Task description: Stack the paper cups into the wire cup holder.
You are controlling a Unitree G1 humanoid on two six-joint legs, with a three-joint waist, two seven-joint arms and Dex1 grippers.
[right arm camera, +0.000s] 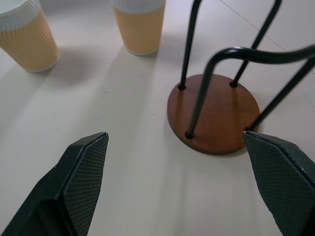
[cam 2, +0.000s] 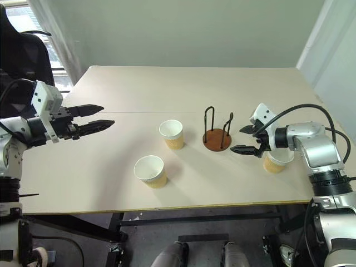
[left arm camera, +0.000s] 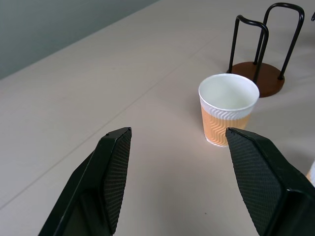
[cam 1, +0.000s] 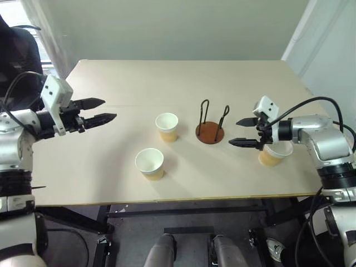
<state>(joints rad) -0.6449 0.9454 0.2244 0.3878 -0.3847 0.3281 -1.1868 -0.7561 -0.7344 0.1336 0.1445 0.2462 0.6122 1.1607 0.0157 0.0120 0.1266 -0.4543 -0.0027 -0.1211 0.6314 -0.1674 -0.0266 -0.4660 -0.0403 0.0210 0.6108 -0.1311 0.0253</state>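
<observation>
Where the table [cam 1: 100, 167] edge lies closest to the robot, the nearest cup [cam 1: 150, 163] stands upright and alone on the pale top. Just beyond it, a second cup [cam 1: 167, 127] stands upright beside the cup holder [cam 1: 210, 132], a reddish-brown disc with two black wire loops and nothing inside. A third cup [cam 1: 275, 154] stands near the right edge, partly hidden behind the right gripper [cam 1: 243, 132], so it may be close under the wrist without touching. That gripper hovers just right of the holder with its jaws spread wide and empty, pointing toward the holder. The left gripper [cam 1: 99, 110] hangs above the table's left side, well apart from the cups, its jaws parted and gripping nothing.
</observation>
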